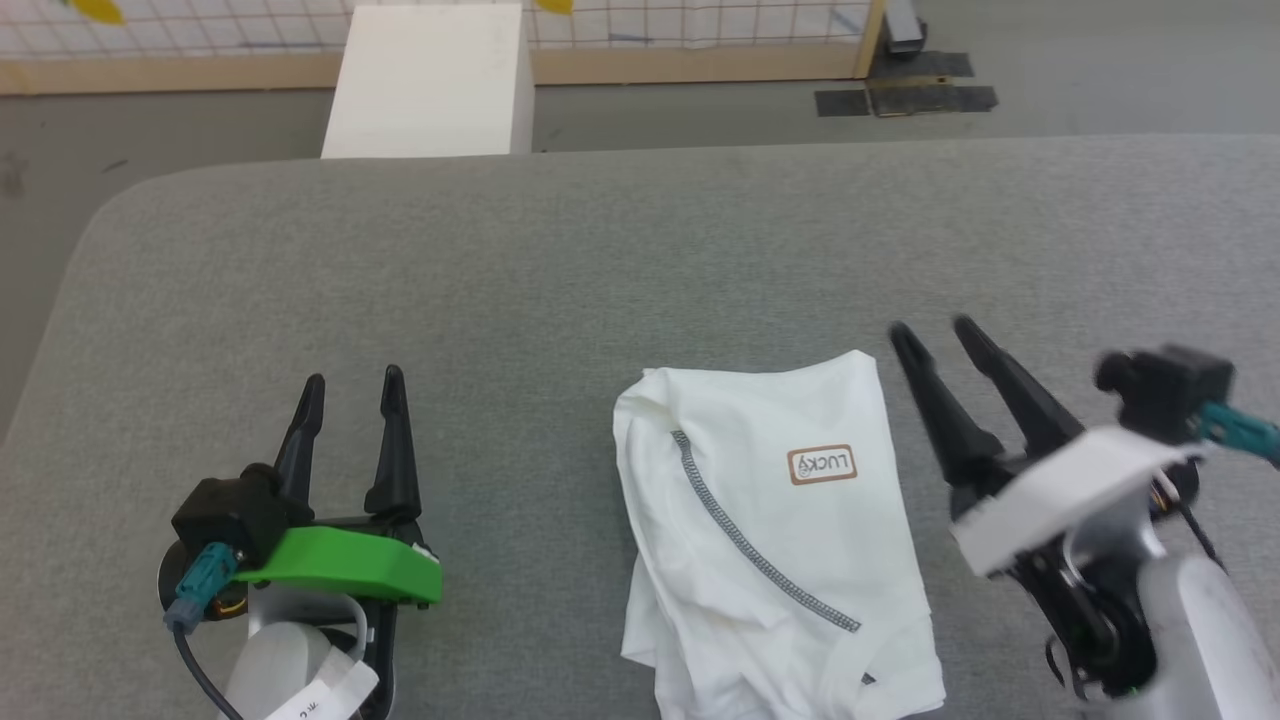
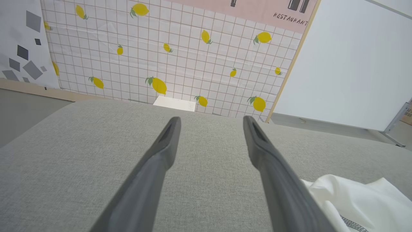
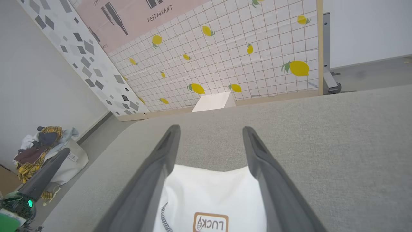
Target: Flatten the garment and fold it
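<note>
White and loosely folded, the garment (image 1: 770, 540) is lying at the tabletop's (image 1: 600, 260) near edge between your left gripper (image 1: 353, 376) and right gripper (image 1: 931, 326), both with fingers standing open and empty, and your right fingers are raised clear of its slack top layer.

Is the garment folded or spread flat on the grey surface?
Folded. The garment lies as a compact packet on the grey surface, layers overlapping at its near edge, no sleeve spread out, logo patch on top.
</note>
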